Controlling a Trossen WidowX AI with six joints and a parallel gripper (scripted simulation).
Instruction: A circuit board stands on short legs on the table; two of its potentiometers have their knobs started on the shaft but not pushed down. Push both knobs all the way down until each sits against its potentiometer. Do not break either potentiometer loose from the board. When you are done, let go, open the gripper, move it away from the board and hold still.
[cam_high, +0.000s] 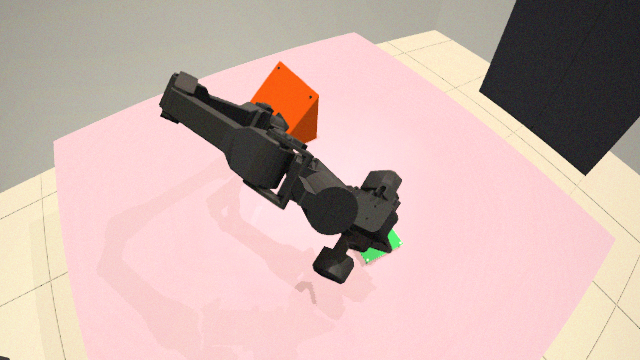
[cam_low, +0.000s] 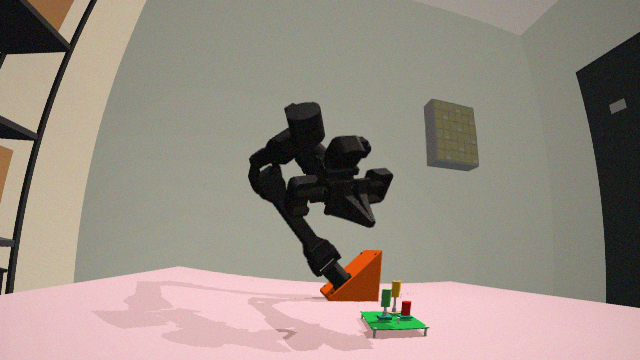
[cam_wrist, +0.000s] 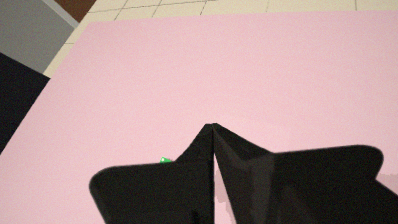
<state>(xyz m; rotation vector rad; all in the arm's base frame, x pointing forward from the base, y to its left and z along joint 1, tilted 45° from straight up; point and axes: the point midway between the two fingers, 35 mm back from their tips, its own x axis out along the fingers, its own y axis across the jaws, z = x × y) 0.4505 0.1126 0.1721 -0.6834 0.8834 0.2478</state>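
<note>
While the closed gripper (cam_high: 390, 250) (cam_low: 371, 225) (cam_wrist: 211, 129) is held above a green circuit board (cam_high: 372, 254) (cam_low: 395, 321) (cam_wrist: 165, 160), its fingers drawn together on nothing, two tall knobs, one green (cam_low: 386, 298) and one yellow (cam_low: 396, 289), are seen standing high on their shafts. A red knob (cam_low: 406, 308) is seated low beside them. The board, raised on short legs on a pink table (cam_high: 475, 225) (cam_low: 200, 300) (cam_wrist: 250, 75), is judged light and likely to be shifted by any sideways shove; its potentiometers are judged fragile at their joints, the knobs stiff and perhaps slick. No grip appears to be needed: each tall knob is best met squarely on its top and pressed straight down, its sides left alone. The matte-looking tabletop is marked by the arm's shadows. Behind it, an orange wedge mount (cam_high: 285, 90) (cam_low: 362, 280), a grey-green wall (cam_low: 200, 125), a dark door (cam_high: 560, 75) (cam_low: 615, 200) and pale floor tiles (cam_high: 620, 300) (cam_wrist: 300, 5) are shown.
</note>
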